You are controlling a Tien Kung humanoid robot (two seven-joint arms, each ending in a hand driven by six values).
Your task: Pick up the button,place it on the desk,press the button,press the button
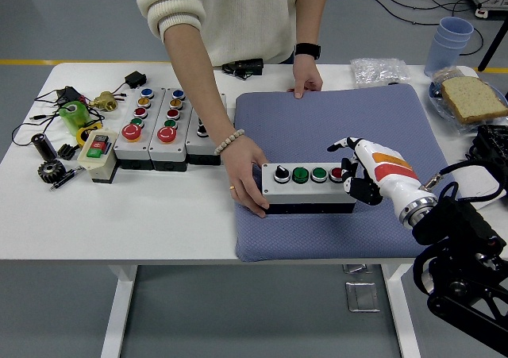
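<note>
A grey button box (308,193) with a black knob, two green buttons and a red button (336,173) lies on the blue mat (333,116). My right hand (355,171) sits at the box's right end, just beside the red button, lifted off it. Most of its fingers are curled, one white finger (342,144) sticks out to the left, and it holds nothing. A person's hand (244,174) steadies the box's left end. Their other hand (306,82) rests on the mat's far edge. My left arm is out of view.
Three more button boxes (151,132) stand left of the mat. Small parts, a green roll and a gear (52,170) lie at the far left. Blue cups (450,44), bread on a plate (474,98) and a plastic bag (379,71) are at the back right.
</note>
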